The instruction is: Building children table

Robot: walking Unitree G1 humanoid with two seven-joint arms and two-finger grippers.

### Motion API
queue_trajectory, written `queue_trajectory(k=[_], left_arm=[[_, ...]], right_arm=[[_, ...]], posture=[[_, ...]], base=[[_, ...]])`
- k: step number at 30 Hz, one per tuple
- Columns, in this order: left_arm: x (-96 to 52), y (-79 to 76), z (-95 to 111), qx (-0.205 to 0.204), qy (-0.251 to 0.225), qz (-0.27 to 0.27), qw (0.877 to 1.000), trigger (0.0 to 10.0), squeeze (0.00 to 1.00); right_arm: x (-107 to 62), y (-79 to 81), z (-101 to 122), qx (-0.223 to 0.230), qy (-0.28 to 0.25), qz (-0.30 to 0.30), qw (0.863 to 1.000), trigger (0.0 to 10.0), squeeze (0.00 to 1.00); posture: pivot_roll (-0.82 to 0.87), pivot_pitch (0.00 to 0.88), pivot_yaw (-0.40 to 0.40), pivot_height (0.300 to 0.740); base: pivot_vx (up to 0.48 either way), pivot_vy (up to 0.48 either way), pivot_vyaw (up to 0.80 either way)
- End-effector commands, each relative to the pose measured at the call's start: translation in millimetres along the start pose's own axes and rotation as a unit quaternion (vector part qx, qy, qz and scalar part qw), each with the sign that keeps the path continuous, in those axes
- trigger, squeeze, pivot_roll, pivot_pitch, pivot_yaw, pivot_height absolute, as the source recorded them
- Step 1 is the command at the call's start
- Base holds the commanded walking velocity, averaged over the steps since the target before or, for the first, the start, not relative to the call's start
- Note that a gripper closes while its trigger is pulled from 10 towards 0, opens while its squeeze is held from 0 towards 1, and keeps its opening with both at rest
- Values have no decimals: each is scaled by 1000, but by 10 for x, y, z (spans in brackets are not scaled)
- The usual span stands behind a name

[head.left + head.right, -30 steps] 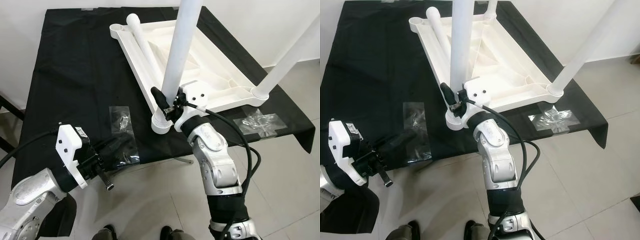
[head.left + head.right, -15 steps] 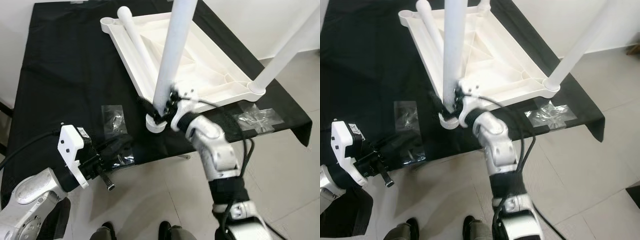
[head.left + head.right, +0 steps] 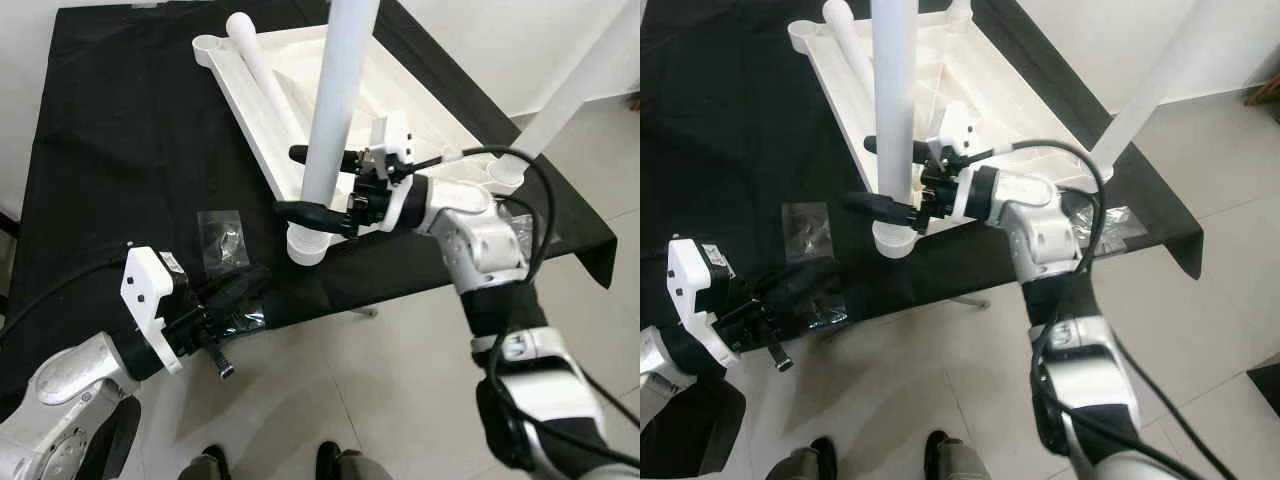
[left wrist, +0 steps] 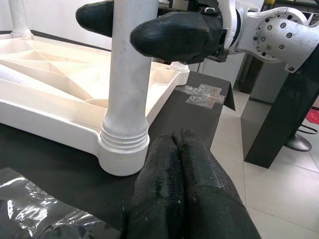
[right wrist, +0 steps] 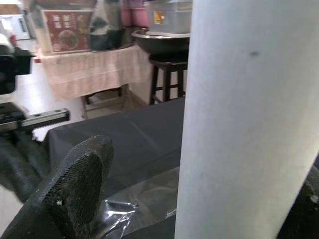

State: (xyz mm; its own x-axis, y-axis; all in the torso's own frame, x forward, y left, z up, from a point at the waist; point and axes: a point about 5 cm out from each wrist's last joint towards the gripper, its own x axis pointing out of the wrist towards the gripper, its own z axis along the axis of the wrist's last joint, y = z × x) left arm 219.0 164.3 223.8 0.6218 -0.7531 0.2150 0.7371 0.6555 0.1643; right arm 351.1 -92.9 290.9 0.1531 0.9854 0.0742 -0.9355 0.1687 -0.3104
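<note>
The white children's table (image 3: 420,110) lies upside down on a black-covered table. One white leg (image 3: 335,110) stands upright in the near corner socket (image 3: 306,245), and a second leg (image 3: 585,85) stands at the right corner. A loose leg (image 3: 262,78) lies on the underside. My right gripper (image 3: 288,180) reaches in from the right and is open, one finger on each side of the near leg (image 5: 249,119) without clamping it. My left gripper (image 4: 177,164) is shut with nothing in it, low at the front edge beside a crumpled plastic bag (image 3: 240,318).
A small clear bag lies on the black cloth (image 3: 110,150) left of the socket. Another clear bag (image 3: 1110,225) sits at the right front corner. Tiled floor (image 3: 380,400) lies below the table's front edge, and shoe tips (image 3: 330,462) show at the bottom.
My right arm swung out to the right, and its gripper now straddles the near leg higher up, fingers spread. The left arm stayed put. The camera shifted slightly.
</note>
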Motion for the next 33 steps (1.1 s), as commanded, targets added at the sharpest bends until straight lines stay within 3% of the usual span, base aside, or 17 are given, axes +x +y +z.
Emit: queue_trajectory(k=[1, 3, 4, 5, 7, 8, 15, 20, 24, 25, 27, 28, 29, 30, 31, 32, 33], left_arm=[[-14, -18, -9, 1, -1, 0, 1000, 10000, 0], [-14, -18, -8, 1, -1, 0, 1000, 10000, 0], [-14, -20, -8, 1, -1, 0, 1000, 10000, 0], [-14, -21, -8, 1, -1, 0, 1000, 10000, 0], [-14, -21, -8, 1, -1, 0, 1000, 10000, 0], [-14, -24, -7, 1, -1, 0, 1000, 10000, 0], [-20, -24, -5, 0, 1, 2, 1000, 10000, 0], [-29, -28, -6, -2, 1, 4, 1000, 10000, 0], [-41, -30, -5, -2, 1, 5, 1000, 10000, 0], [-48, -28, -7, -2, 2, 6, 1000, 10000, 0], [-57, -24, -1, -2, 4, 5, 1000, 10000, 0], [-57, -24, -1, -2, 4, 5, 1000, 10000, 0], [-64, -19, 5, -3, 4, 5, 1000, 10000, 0], [-64, -19, 5, -3, 4, 5, 1000, 10000, 0], [-68, -16, 9, -3, 4, 5, 1000, 10000, 0], [-74, -16, 7, -2, 8, 2, 1000, 10000, 0], [-74, -16, 7, -2, 8, 2, 1000, 10000, 0]], right_arm=[[40, 38, -3, 3, -7, 37, 999, 10000, 0], [34, 10, -10, 5, -6, 41, 999, 10000, 0], [29, -12, -21, 8, -3, 45, 999, 6706, 0], [21, -31, -30, 9, -3, 52, 999, 4275, 0], [21, -31, -30, 9, -3, 52, 999, 4275, 0], [13, -45, -36, 13, -5, 56, 998, 0, 0], [-69, -62, -106, 23, -5, 56, 998, 0, 0], [-163, -82, -166, 23, 4, 24, 999, 0, 0], [-191, -86, -253, 27, 3, -42, 999, 0, 0], [-214, -53, -361, 47, -3, -89, 995, 0, 0], [-238, 70, -627, 73, 24, -184, 980, 0, 0], [-238, 70, -627, 73, 24, -184, 980, 0, 0], [-223, 108, -735, 63, 46, -282, 956, 0, 0], [-223, 108, -735, 63, 46, -282, 956, 0, 0], [-225, 129, -783, 50, 59, -348, 934, 0, 0], [-298, 249, -938, 61, 105, -444, 888, 0, 0], [-298, 249, -938, 61, 105, -444, 888, 0, 0]], posture=[[91, 263, -124, 740], [92, 262, -124, 740], [93, 264, -123, 740], [93, 264, -123, 740], [93, 264, -123, 740], [93, 265, -122, 740], [84, 274, -123, 740], [78, 279, -126, 740], [73, 286, -129, 740], [73, 293, -128, 740], [71, 298, -123, 740], [71, 298, -123, 740], [75, 299, -118, 740], [75, 299, -118, 740], [75, 299, -118, 740], [79, 305, -109, 740], [79, 305, -109, 740]], base=[[0, 0, 0], [0, 0, 0], [0, 0, 0], [0, 0, 0], [0, 0, 0], [0, 0, 0], [0, 0, 0], [0, 0, 0], [0, 0, 0], [0, 0, 0], [0, 0, 0], [0, 0, 0], [0, 0, 0], [0, 0, 0], [0, 0, 0], [0, 0, 0], [0, 0, 0]])
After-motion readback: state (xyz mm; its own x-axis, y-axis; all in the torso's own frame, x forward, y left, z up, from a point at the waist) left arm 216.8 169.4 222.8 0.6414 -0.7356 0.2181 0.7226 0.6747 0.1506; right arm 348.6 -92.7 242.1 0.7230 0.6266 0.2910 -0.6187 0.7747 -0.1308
